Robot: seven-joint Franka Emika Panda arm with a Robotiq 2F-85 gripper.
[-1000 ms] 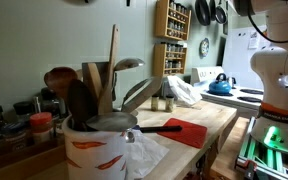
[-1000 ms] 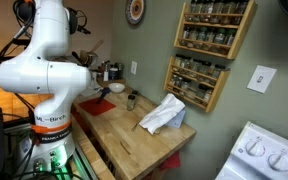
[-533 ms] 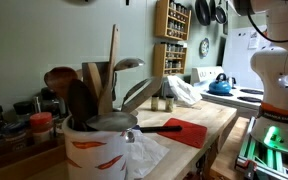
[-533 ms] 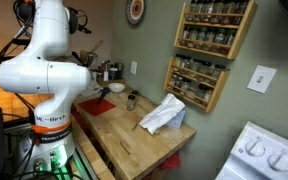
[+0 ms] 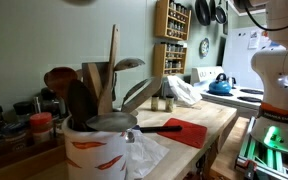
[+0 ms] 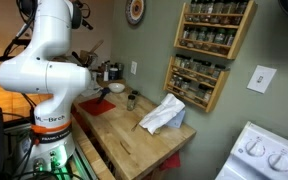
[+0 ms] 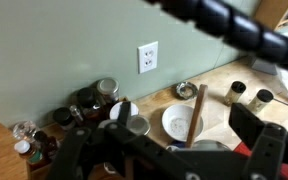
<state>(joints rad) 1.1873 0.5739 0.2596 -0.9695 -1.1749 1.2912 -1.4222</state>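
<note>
In the wrist view we see the claw (image 7: 169, 150) with its two dark fingers (image 7: 259, 140) spread wide apart. Nothing sits between them, so it stands open and grips nothing. It hangs above the wall end of the pale wooden desk (image 7: 219, 108), apart from everything on it.

Nearest below it, framed between the fingers, stands a shallow white bowl, upright. A long wooden spoon (image 7: 197, 108) rises past it. Just behind the white bowl, towards the green wall (image 7: 64, 50), we make out a small round metal bowl (image 7: 185, 90). Off to one side stands a pair of small dark-capped shakers (image 7: 237, 92), close together. On the other side a cluster of lidded glass jars (image 7: 99, 95) crowds against the wall, below a white wall outlet (image 7: 147, 57).

In an exterior view a white crock (image 5: 96, 152) fills the foreground, packed with wooden and metal utensils. A flat red cutting board (image 5: 189, 131) lies near it on the desk. A crumpled white cloth (image 6: 164, 115) lies well apart from it, below a wooden spice rack (image 6: 199, 80). The white robot arm (image 6: 49, 60) rises beside the desk.
</note>
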